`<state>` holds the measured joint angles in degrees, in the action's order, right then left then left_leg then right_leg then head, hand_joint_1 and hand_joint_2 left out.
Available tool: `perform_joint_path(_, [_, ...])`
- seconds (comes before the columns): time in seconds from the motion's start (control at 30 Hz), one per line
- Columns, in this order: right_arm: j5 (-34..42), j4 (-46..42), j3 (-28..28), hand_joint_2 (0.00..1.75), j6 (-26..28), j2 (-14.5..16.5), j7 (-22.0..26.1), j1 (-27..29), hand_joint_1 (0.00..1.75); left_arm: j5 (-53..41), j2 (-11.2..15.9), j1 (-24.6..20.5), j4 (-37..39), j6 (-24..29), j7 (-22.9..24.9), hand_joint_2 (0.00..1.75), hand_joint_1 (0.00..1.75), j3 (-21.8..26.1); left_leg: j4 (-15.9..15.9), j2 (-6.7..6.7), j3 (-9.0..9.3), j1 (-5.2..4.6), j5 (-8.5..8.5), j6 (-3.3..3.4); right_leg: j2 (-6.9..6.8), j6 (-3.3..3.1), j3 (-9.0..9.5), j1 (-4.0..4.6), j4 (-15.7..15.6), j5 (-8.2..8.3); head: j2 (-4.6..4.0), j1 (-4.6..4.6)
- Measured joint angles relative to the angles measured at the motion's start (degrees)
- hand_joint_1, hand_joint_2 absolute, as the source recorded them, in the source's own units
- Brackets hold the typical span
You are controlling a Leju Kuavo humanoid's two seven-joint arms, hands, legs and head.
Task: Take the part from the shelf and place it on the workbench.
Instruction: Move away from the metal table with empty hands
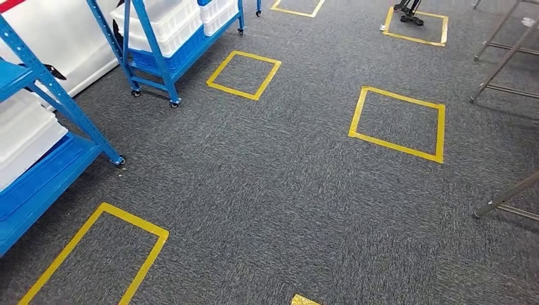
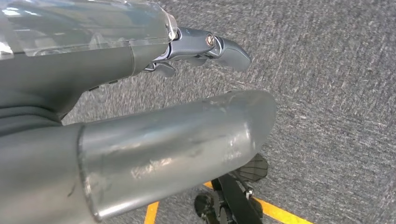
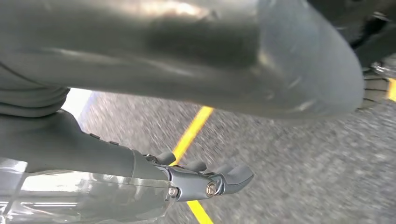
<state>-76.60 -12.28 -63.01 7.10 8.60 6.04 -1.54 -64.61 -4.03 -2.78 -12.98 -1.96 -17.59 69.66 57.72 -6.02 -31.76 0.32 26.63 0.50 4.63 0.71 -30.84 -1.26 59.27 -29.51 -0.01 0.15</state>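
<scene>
Head view: blue shelf (image 1: 60, 105) off to left of floor (image 1: 299, 190), holding white bins (image 1: 25, 136); part itself not discernible. Left hand (image 2: 154, 93) and right hand (image 3: 177, 140) hanging over carpet, fingers loosely apart, holding nothing. Left arm likely nearer shelf.

Yellow tape squares (image 1: 396, 123) mark the grey carpet (image 1: 279, 190), metal legs (image 1: 505, 54) at right.

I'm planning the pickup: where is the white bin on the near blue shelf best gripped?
Probably take the white bin by its long aisle-facing edge, coming from the carpet side. A blue upright and the shelf level above it close off the end and the top.
</scene>
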Motion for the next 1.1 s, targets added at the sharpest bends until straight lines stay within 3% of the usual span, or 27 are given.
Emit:
perform_joint_path(0.03, [0.0, 0.0, 0.0, 0.0, 0.0, 0.0, 0.0, 0.0, 0.0, 0.0, 0.0, 0.0, 0.0, 0.0, 0.0, 0.0, 0.0, 0.0, 0.1, -0.6, -0.31, 0.05, -0.07, -0.43, 0.52, -0.15, 0.13, 0.07, -0.6, -0.07, 0.0, -0.01])
perform_joint_path(0.1, [0.0, 0.0, 0.0, 0.0, 0.0, 0.0, 0.0, -0.2, 0.0, 0.0, 0.0, 0.1, 0.0, 0.0, 0.0, 0.0, 0.0, 0.0, 0.1, -1.35, -0.73, 0.25, -0.24, -1.22, -0.97, -0.83, 0.15, 0.23, -0.8, 0.23, 0.01, -0.04])
perform_joint_path(0.17, [0.0, 0.0, 0.0, 0.0, 0.0, 0.1, -0.1, -0.1, 0.0, 0.0, 0.0, 0.2, 0.0, 0.0, 0.0, 0.0, 0.0, 0.0, 2.0, 1.17, -1.72, 0.23, 1.13, -1.73, -2.61, -1.72, 0.37, 0.24, -1.4, 0.49, 0.01, -0.37])
perform_joint_path(0.23, [0.0, 0.0, 0.0, 0.0, 0.0, 0.1, -0.2, 0.2, 0.0, -0.1, 0.0, 0.0, 0.0, -0.1, 0.0, 0.0, 0.0, 0.0, 8.2, 4.58, -4.49, 0.21, 4.73, -2.04, -4.43, -2.31, 0.44, 0.43, -1.6, 0.5, 0.01, -0.83])
perform_joint_path(0.3, [0.0, 0.0, 0.0, 0.0, 0.0, 0.1, -0.3, 0.3, 0.0, -0.5, 0.0, -0.1, 0.0, -0.1, -0.1, 0.0, 0.0, 0.0, 15.0, 5.43, -7.5, 0.36, 7.59, -2.3, -6.32, -2.56, 0.41, 0.71, -1.6, 0.36, 0.01, -0.95])
perform_joint_path(0.33, [0.0, 0.0, 0.0, 0.0, 0.0, 0.1, -0.3, 0.3, 0.0, -0.7, 0.0, 0.0, 0.0, -0.1, -0.1, 0.0, 0.0, 0.0, 16.1, 5.57, -7.87, 0.39, 7.61, -2.35, -7.21, -2.61, 0.44, 0.81, -1.6, 0.28, 0.01, -0.95])
perform_joint_path(0.37, [0.0, 0.0, 0.0, 0.0, 0.1, 0.1, -0.3, 0.2, 0.0, -0.9, 0.0, 0.0, 0.0, -0.1, -0.2, 0.0, 0.0, 0.0, 15.0, 5.77, -7.09, 0.39, 6.58, -2.34, -8.04, -2.6, 0.53, 0.88, -1.6, 0.19, 0.01, -0.96])
perform_joint_path(0.4, [0.0, 0.0, 0.0, 0.0, 0.1, 0.1, -0.3, 0.1, 0.0, -1.0, 0.0, 0.1, 0.0, -0.1, -0.2, 0.0, 0.0, 0.0, 11.9, 6.21, -5.27, 0.36, 4.84, -2.24, -8.83, -2.53, 0.69, 0.92, -1.6, 0.09, 0.01, -0.96])
perform_joint_path(0.47, [0.0, 0.0, -0.1, 0.0, 0.1, 0.1, -0.3, 0.1, 0.0, -1.3, 0.0, 0.0, 0.0, -0.1, -0.4, 0.0, 0.0, -0.1, 4.0, 8.8, -0.95, 0.0, 1.86, -1.73, -10.28, -2.14, 1.08, 1.12, -1.5, -0.24, 0.01, -0.98])
perform_joint_path(0.5, [0.0, 0.0, -0.1, 0.0, 0.2, 0.1, -0.3, 0.0, 0.0, -1.4, 0.0, -0.1, 0.0, 0.0, -0.5, 0.0, 0.0, -0.1, 1.5, 9.8, 0.36, -0.25, 1.18, -1.41, -10.92, -1.87, 1.24, 1.26, -1.4, -0.39, 0.01, -0.9])
perform_joint_path(0.53, [0.0, 0.0, -0.1, 0.0, 0.2, 0.1, -0.3, 0.0, 0.0, -1.6, 0.0, -0.2, 0.0, 0.0, -0.5, 0.0, 0.0, -0.2, 0.2, 10.39, 0.85, -0.5, 1.02, -1.12, -11.51, -1.58, 1.37, 1.38, -1.4, -0.51, 0.01, -0.84])
perform_joint_path(0.6, [0.0, 0.0, -0.1, 0.0, 0.4, 0.1, -0.3, -0.4, 0.0, -1.9, 0.0, 0.0, 0.0, 0.0, -0.6, 0.0, 0.0, -0.2, -0.1, 9.29, 0.78, -0.59, 0.87, -0.58, -12.46, -1.03, 1.64, 1.42, -1.5, -0.69, 0.01, -0.69])
perform_joint_path(0.67, [0.0, 0.0, -0.1, 0.0, 0.5, 0.1, -0.4, -0.6, 0.0, -2.0, 0.0, 0.1, 0.0, 0.1, -0.7, 0.0, 0.0, -0.2, -0.6, 8.08, 0.99, -0.3, 0.49, 0.11, -10.43, -0.42, 1.34, 1.19, 0.0, -1.92, 0.01, -0.51])
perform_joint_path(0.73, [0.0, 0.0, -0.2, 0.0, 0.5, 0.1, -0.5, -0.5, 0.0, -2.1, 0.0, -0.2, 0.0, 0.1, -0.7, 0.0, 0.0, -0.3, -0.9, 6.79, 0.99, -0.09, 0.14, 0.72, -6.67, -0.01, -1.14, 0.87, 5.5, -5.16, 0.01, -0.21])
perform_joint_path(0.77, [0.0, 0.1, -0.2, 0.0, 0.4, 0.1, -0.5, -0.4, 0.0, -2.1, 0.0, -0.4, 0.0, 0.1, -0.7, 0.0, 0.0, -0.4, -0.8, 6.04, 0.85, -0.08, 0.06, 0.9, -5.58, 0.07, -3.13, 0.78, 9.4, -6.97, 0.01, -0.11])
perform_joint_path(0.8, [0.0, 0.1, -0.2, 0.0, 0.3, 0.1, -0.5, -0.4, 0.0, -2.2, 0.0, -0.5, 0.0, 0.1, -0.7, 0.0, 0.0, -0.4, -0.8, 5.22, 0.77, -0.09, 0.03, 0.96, -5.13, 0.15, -4.86, 0.7, 12.6, -8.05, 0.01, -0.09])
perform_joint_path(0.83, [0.1, 0.1, -0.2, 0.0, 0.1, 0.1, -0.5, -0.3, 0.0, -2.2, 0.0, -0.5, 0.0, 0.1, -0.7, 0.0, 0.0, -0.5, -0.8, 4.39, 0.75, -0.09, 0.03, 0.97, -4.94, 0.22, -5.9, 0.63, 14.3, -8.08, 0.01, -0.09])
perform_joint_path(0.87, [0.1, 0.1, -0.2, 0.0, -0.1, 0.1, -0.5, -0.3, 0.0, -2.3, 0.0, -0.5, 0.0, 0.1, -0.7, 0.0, 0.0, -0.6, -0.7, 3.5, 0.77, -0.08, 0.04, 0.94, -4.79, 0.26, -6.01, 0.53, 14.0, -6.93, 0.01, -0.09])
perform_joint_path(0.9, [0.2, 0.1, -0.3, 0.0, -0.3, 0.1, -0.5, -0.3, 0.0, -2.5, 0.0, -0.4, 0.0, 0.1, -0.7, 0.0, 0.0, -0.7, -0.5, 2.64, 0.82, -0.04, 0.09, 0.86, -4.45, 0.25, -5.09, 0.42, 11.5, -4.82, 0.01, -0.1])
perform_joint_path(0.97, [0.2, 0.1, -0.4, 0.0, -0.6, 0.0, -0.4, -0.2, 0.0, -2.7, -0.1, -0.5, 0.0, 0.0, -0.7, 0.0, 0.0, -0.8, 0.0, 1.01, 0.64, 0.01, 0.31, 0.44, -1.61, 0.12, -2.2, 0.09, 4.2, -0.73, 0.01, -0.08])
perform_joint_path(1.03, [0.2, 0.1, -0.6, 0.0, -0.8, 0.0, -0.3, -0.1, 0.0, -2.7, -0.1, -0.6, 0.0, 0.0, -0.8, 0.0, 0.0, -0.8, 0.5, -0.41, 0.04, 0.11, 0.42, -0.34, 0.85, -0.08, -0.77, 0.0, 0.3, 0.51, 0.01, -0.07])
perform_joint_path(1.07, [0.2, 0.1, -0.6, 0.0, -0.9, 0.0, -0.2, -0.2, 0.0, -2.8, -0.1, -0.6, 0.0, 0.0, -0.8, 0.0, 0.0, -0.8, 0.5, -1.11, -0.25, 0.17, 0.36, -0.78, 0.94, -0.24, -0.69, 0.13, 0.0, 0.31, 0.01, -0.08])
perform_joint_path(1.1, [0.2, 0.1, -0.6, 0.0, -1.0, 0.0, -0.2, -0.3, 0.0, -2.8, -0.1, -0.6, 0.0, 0.0, -0.8, 0.0, 0.0, -0.8, 0.4, -1.83, -0.44, 0.31, 0.25, -1.2, 0.21, -0.48, -0.63, 0.16, -0.1, 0.36, 0.01, -0.08])
